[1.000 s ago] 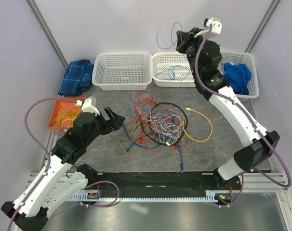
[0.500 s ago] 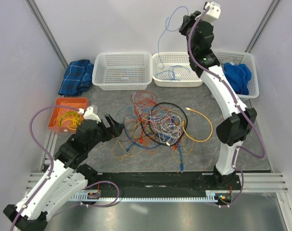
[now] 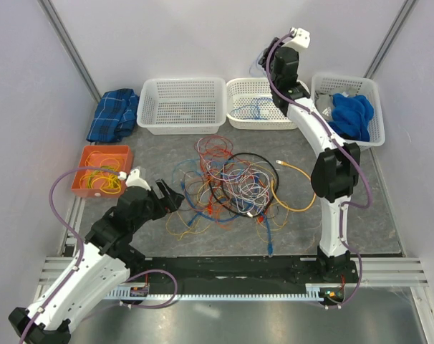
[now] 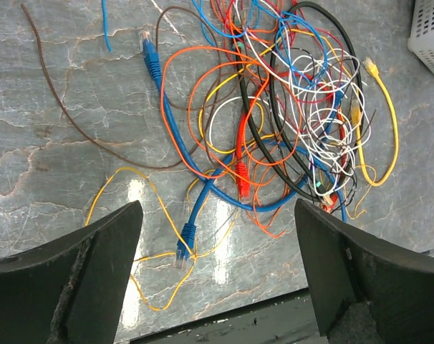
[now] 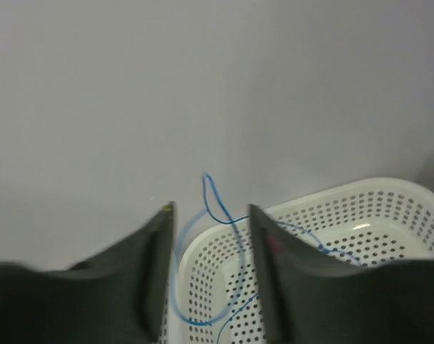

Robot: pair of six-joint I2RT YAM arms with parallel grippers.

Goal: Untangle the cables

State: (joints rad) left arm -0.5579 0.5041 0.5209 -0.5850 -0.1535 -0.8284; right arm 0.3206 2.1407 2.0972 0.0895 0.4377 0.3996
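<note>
While the left jaws are held wide open and gripping nothing, they hang well above the surface [image 4: 31, 186] at the left fringe of the cables [image 3: 238, 183]. In the left wrist view, two strands are framed in the gap between them. One is a blue cable [image 4: 203, 193] ending in a plug. The other is a thin yellow wire [image 4: 142, 175] looped flat on the surface.

The blue cable's long axis runs away from the jaws toward the heap, roughly across the line on which they would close, so it is judged well placed for a pinch near the plug. Beyond that strand the dense knot is met, with red, orange, white and blue wires laid over a black loop [image 3: 235, 159]. From the left jaws it lies ahead and toward the robot's right, at the middle of the surface.

The right jaws are seen parted, raised high above the middle basket [image 3: 235, 89] at the far edge. A thin blue wire [image 5: 235, 229] is seen through their gap, hanging down into the basket [image 5: 346, 197]. It does not appear to be pinched by either side.

These jaws are well apart from the heap, so the left arm is much the nearer, and the next pull is judged to fall to it.
</note>
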